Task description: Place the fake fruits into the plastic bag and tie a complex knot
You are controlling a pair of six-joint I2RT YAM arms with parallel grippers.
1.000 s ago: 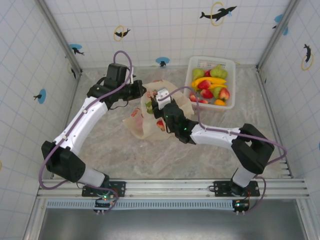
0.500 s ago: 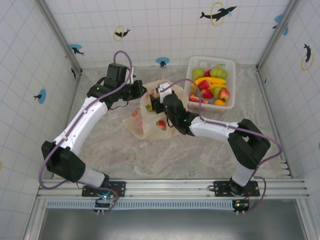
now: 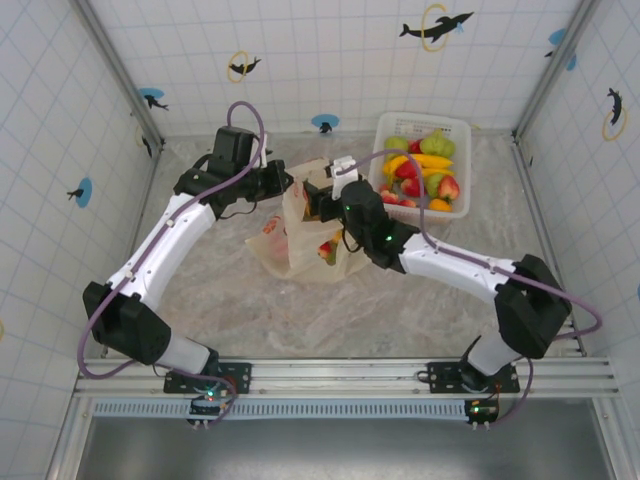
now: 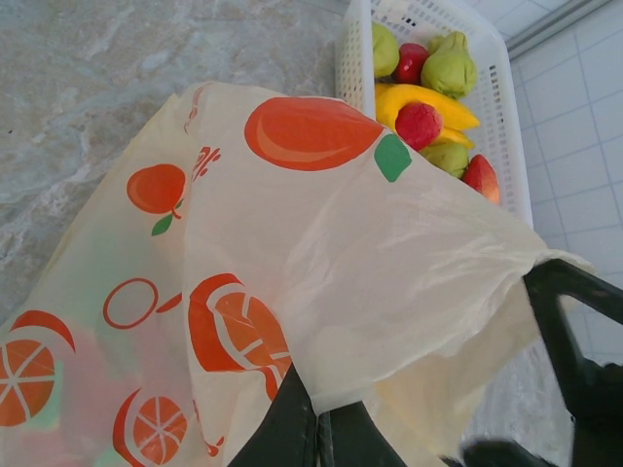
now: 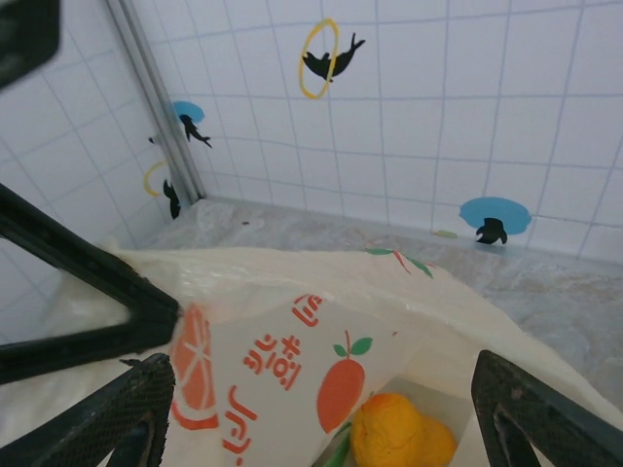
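**Next fruit to fetch from the right of the bag**

Holding the plastic bag by its rim with the left gripper, fingers pressed together on the thin film at the bag's left side, the mouth lifted and facing up.

Hovering just above the bag's mouth with the right gripper, fingers wide apart and clamped on nothing. Can see one orange fruit down inside the bag, below and between those fingers, touching neither of them.

Finding the other fake fruits piled in the white basket, to the right of the bag and a little behind it, near the bag's right edge but apart from it. Judging the right arm clearly the nearer one, the left one being occupied on the bag's far side. So, most likely: a short swing of the right gripper away from the bag to the right, then down into the pile.

Noting the yellow banana on top of the pile, its long axis pointing roughly toward the bag and away from it. Probably asks for fingers turned across that axis. For the round red and green pieces beside it, seemingly no such turning needed.
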